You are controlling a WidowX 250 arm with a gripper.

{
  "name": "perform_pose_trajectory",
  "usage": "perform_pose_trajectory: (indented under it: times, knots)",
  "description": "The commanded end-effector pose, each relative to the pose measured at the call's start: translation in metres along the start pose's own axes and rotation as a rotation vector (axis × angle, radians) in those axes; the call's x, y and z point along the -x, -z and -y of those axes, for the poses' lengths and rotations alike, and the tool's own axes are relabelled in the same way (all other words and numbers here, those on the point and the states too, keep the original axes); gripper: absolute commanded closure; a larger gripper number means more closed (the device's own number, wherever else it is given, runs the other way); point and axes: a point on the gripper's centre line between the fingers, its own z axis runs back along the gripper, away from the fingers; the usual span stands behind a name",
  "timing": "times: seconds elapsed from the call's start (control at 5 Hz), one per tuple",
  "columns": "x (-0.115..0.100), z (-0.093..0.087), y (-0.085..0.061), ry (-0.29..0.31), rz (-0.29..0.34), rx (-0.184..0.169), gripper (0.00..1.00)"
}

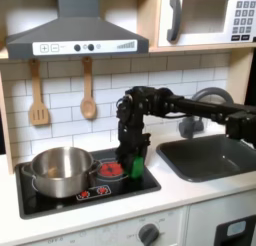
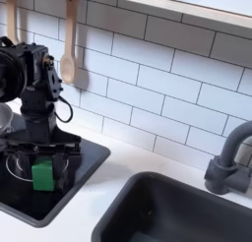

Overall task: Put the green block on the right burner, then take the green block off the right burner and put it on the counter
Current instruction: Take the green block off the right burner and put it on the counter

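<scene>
The green block (image 1: 137, 168) (image 2: 42, 174) sits low over the glossy black stove panel (image 1: 140, 183) (image 2: 69, 187), at the right rim of the red-ringed right burner (image 1: 109, 171). In both exterior views my gripper (image 1: 134, 162) (image 2: 43, 167) points straight down with its fingers against the block's sides, shut on it. I cannot tell whether the block's underside touches the panel. The off-white counter (image 1: 185, 190) (image 2: 123, 172) runs between stove and sink.
A steel pot (image 1: 60, 170) stands on the left burner. The dark sink basin (image 1: 215, 155) (image 2: 182, 211) and grey faucet (image 2: 231, 157) lie to the right in both exterior views. Wooden utensils (image 1: 88, 90) hang on the tiled wall.
</scene>
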Motion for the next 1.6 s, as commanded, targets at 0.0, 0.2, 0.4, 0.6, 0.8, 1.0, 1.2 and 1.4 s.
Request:
perform_pose_trajectory:
  times: [0.0,0.2,0.4,0.6,0.8,1.0,1.2,1.4]
  knots:
    - [0.01,0.015,-0.003,0.032,0.007,0.018,1.0]
    - [0.017,0.023,-0.003,0.071,0.004,0.028,1.0]
    - [0.021,0.036,-0.002,0.206,-0.025,0.049,1.0]
    - [0.025,0.042,-0.005,0.289,-0.026,0.025,1.0]
    - [0.028,0.044,-0.002,0.315,-0.04,0.035,1.0]
    - [0.029,0.041,0.0,0.335,-0.038,0.034,1.0]
    - [0.029,0.042,0.001,0.35,-0.034,0.026,1.0]
    - [0.031,0.041,0.006,0.361,-0.039,0.022,1.0]
